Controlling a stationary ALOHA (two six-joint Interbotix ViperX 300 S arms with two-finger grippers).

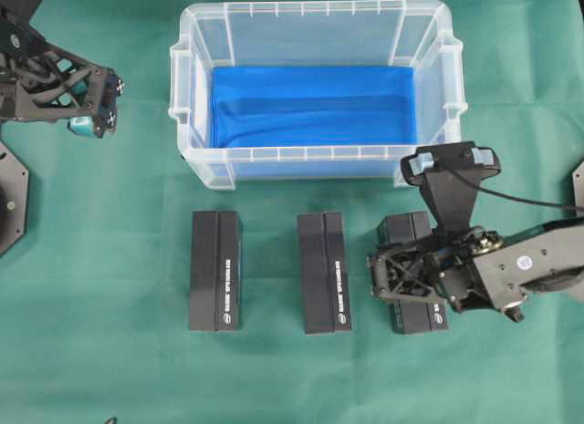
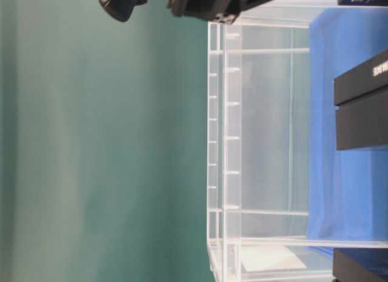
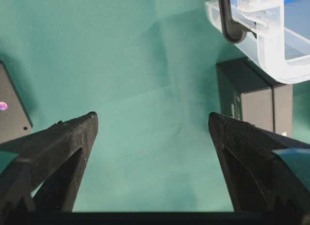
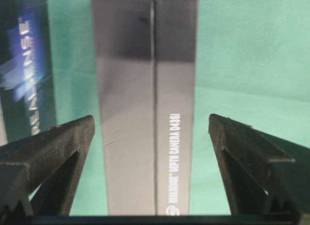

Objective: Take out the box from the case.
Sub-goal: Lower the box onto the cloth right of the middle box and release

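Hanging at the far left of the overhead view, the left hand point(image 1: 91, 100) stands wide apart and holds nothing; in its wrist view only green cloth lies between its fingers point(image 3: 63, 142), with plenty of free room around them. Beyond the right finger there, a corner of the case point(image 3: 271, 55) and one black box show.

Further right, the case point(image 1: 315, 160) sits on the green counter point(image 1: 109, 369), toward the back of the overhead view. Its clear walls and rimmed edge enclose only the blue lining point(image 1: 310, 105) (no box is seen inside it). Open cloth separates the case's left wall from the left hand.

Just in front of the case's near rim, three black boxes lie in a row, long sides parallel and well apart from one another. The left box point(image 1: 215, 271) and the middle box point(image 1: 325, 273) are fully exposed, with a green gap between them. The right box point(image 1: 415, 278) lies partly under the right arm.

Over that box, the right hand point(image 1: 383, 276) is spread wide. In its wrist view the box point(image 4: 145, 104) lies lengthwise between the fingers point(image 4: 58, 152), with green cloth showing on either side, so neither finger touches its edges.
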